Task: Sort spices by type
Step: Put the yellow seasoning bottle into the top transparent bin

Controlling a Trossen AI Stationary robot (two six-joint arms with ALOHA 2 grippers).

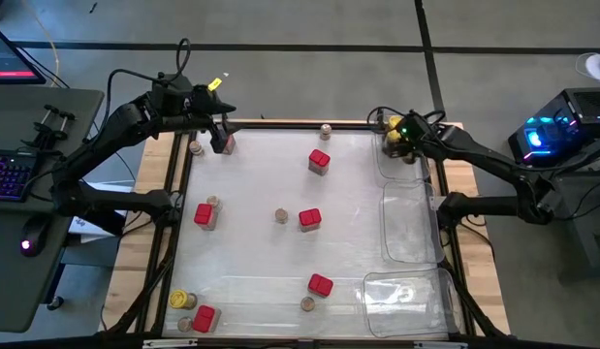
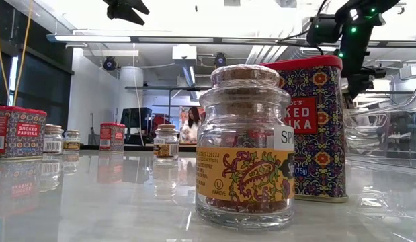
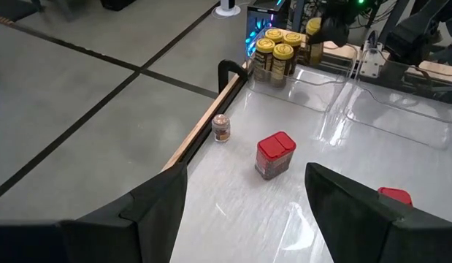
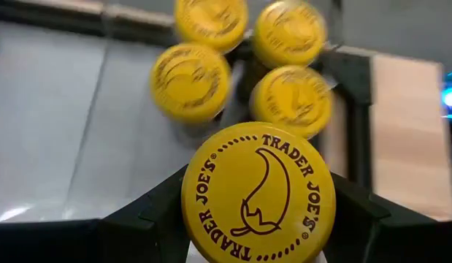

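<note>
Round yellow-lidded jar (image 4: 257, 194), glossy printed top

Yellow-lidded jars (image 4: 240, 58) clustered; red tins (image 1: 310, 219), small jars (image 1: 281, 215) scattered.

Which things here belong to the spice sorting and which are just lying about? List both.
Job: round yellow-lidded jars, one in the right claw; red boxy tins; small cork-topped glass jars; clear plastic trays.

Lying about: keyboard and mouse on the side desk.
</note>
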